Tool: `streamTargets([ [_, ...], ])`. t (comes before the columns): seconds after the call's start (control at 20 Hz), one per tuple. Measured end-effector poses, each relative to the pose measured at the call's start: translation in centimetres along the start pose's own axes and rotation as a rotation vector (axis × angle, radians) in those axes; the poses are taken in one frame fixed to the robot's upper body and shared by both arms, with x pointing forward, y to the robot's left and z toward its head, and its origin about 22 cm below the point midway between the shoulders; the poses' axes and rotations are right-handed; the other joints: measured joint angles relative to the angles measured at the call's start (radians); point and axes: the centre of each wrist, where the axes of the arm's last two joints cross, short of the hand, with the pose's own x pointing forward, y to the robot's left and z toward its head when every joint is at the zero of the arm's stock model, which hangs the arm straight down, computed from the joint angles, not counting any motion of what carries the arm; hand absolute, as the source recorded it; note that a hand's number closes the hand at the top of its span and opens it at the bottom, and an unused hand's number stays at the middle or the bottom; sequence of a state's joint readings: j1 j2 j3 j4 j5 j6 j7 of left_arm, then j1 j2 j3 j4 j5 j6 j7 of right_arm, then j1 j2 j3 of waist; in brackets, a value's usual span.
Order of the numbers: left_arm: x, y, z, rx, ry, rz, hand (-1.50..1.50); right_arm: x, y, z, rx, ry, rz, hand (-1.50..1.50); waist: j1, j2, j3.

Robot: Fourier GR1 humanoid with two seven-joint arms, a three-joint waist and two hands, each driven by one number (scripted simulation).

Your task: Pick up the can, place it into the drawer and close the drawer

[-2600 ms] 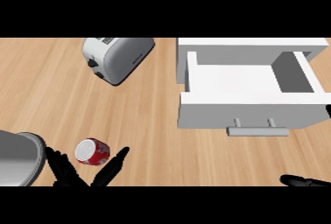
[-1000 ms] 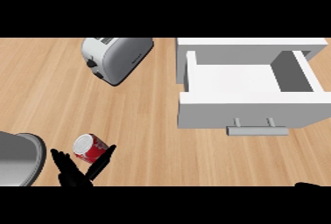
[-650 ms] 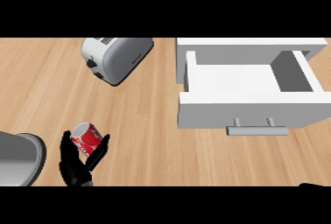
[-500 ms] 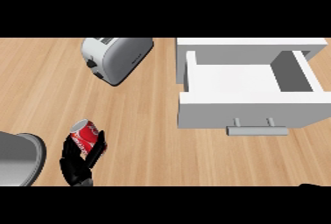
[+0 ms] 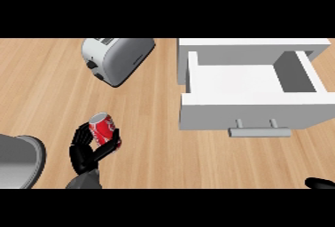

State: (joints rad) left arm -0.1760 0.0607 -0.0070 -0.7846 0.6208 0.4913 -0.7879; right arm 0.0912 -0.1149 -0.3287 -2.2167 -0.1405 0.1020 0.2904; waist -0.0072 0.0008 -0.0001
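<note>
A red can (image 5: 103, 131) with a silver top is held tilted above the wooden counter, at the lower left. My left hand (image 5: 85, 151) is shut on it, fingers and thumb curled round its lower half. The white drawer (image 5: 254, 109) stands pulled open at the upper right, its inside bare, with a grey handle (image 5: 259, 131) on its front. Only the tips of my right hand (image 5: 321, 182) show at the lower right edge, too little to tell how they stand.
A silver toaster (image 5: 115, 59) lies at the back, left of the drawer. The rim of a grey pot or lid (image 5: 20, 159) sits at the left edge, close to my left forearm. Bare wooden counter (image 5: 196, 155) spreads between the can and the drawer.
My left hand has closed round the can and lifted it, moving it up and a little toward the drawer. The right hand has dropped almost out of view.
</note>
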Motion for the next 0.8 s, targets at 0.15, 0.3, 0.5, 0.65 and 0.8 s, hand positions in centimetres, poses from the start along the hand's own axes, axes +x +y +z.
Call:
streamTargets([
  [0.15,1.2,-1.6,-1.8,-0.194,-0.002,0.008,1.50,-0.1,0.2,-0.1,0.010,-0.003,0.004,-1.50,-0.013,0.002,0.000],
  [0.3,2.4,-3.8,-3.1,-0.398,0.002,0.015,1.50,0.0,0.4,-0.2,0.019,-0.012,0.000,-1.50,-0.026,0.005,-0.001],
  [0.5,4.4,-6.6,-5.4,-0.557,-0.003,0.034,1.50,0.1,0.8,0.3,0.005,-0.019,0.009,-1.50,-0.021,0.004,-0.001],
  [0.65,5.9,-9.0,-6.0,-0.632,0.002,0.034,1.50,0.3,1.2,0.3,-0.007,-0.022,0.019,-1.50,-0.013,0.002,-0.001],
  [0.8,8.1,-11.6,-6.3,-0.692,-0.015,0.025,1.50,0.3,1.0,0.6,-0.016,-0.020,0.019,-1.50,-0.006,0.000,0.000],
])
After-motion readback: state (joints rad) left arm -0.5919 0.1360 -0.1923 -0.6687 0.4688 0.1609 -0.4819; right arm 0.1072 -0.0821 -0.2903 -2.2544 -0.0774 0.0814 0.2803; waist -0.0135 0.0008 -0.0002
